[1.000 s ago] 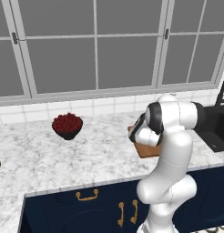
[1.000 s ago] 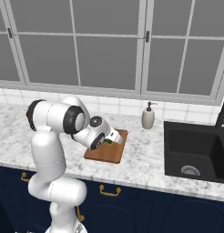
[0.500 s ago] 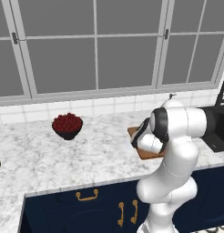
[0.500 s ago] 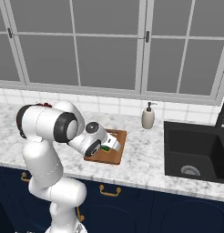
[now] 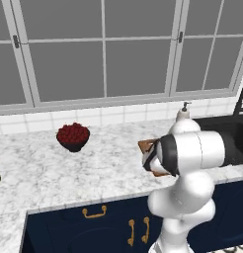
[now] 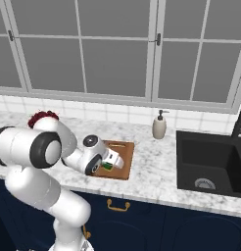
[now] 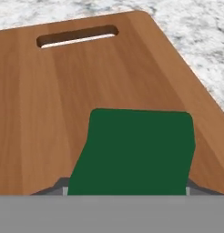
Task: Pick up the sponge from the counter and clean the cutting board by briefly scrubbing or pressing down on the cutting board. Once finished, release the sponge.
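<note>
While my claw (image 6: 111,162) grips the sponge (image 7: 134,152), green top visible, over cutting board (image 7: 50,100), slot at 11 o'clock.

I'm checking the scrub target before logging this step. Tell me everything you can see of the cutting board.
The cutting board is a flat rectangular slab of brown wood with visible grain and rounded corners. A narrow slot handle is cut near its far short end. It lies flat on the white-grey marbled counter, left of the soap dispenser and the black sink. The gripper holds the sponge, green side showing, over its near part; whether the sponge presses on it is unclear.
</note>
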Robot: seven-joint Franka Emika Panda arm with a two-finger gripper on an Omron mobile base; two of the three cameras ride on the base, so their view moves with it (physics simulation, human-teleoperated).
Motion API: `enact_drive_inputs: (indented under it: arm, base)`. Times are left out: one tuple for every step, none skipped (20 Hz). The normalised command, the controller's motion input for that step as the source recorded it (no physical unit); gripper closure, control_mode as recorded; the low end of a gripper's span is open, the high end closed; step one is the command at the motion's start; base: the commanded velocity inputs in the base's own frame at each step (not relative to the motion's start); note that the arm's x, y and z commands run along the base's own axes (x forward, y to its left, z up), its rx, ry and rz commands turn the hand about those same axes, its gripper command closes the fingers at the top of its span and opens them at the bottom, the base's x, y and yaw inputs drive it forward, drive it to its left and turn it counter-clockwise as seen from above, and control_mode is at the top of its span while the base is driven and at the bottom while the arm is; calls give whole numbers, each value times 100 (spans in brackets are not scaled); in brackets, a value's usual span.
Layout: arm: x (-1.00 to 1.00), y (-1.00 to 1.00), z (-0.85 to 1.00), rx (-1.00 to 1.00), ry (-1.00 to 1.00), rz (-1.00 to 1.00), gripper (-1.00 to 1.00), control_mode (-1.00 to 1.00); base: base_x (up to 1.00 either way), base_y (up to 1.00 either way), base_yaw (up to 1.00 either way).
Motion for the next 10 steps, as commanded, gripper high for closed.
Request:
enact_drive_inputs:
  arm:
    - [-49,57,-18,0,17,0,100,-100]
    - [-49,61,-30,0,17,0,100,-100]
    - [-53,57,-35,1,16,0,100,-100]
    - [-59,54,-37,6,19,0,100,-100]
    - [-61,56,-36,7,21,0,100,-100]
    - [-60,51,-36,10,23,0,100,-100]
    - [-56,47,-41,11,25,0,100,-100]
    - [-39,18,-51,11,28,0,100,-100]
    - [-39,0,-57,10,22,0,100,-100]
    - [-48,-27,-55,9,10,0,100,-100]
  base:
    - [0,0,0]
    - [0,0,0]
    - [0,0,0]
    - [0,0,0]
    - [0,0,0]
    - [0,0,0]
    - [0,0,0]
    - [0,0,0]
    - [0,0,0]
    - [0,0,0]
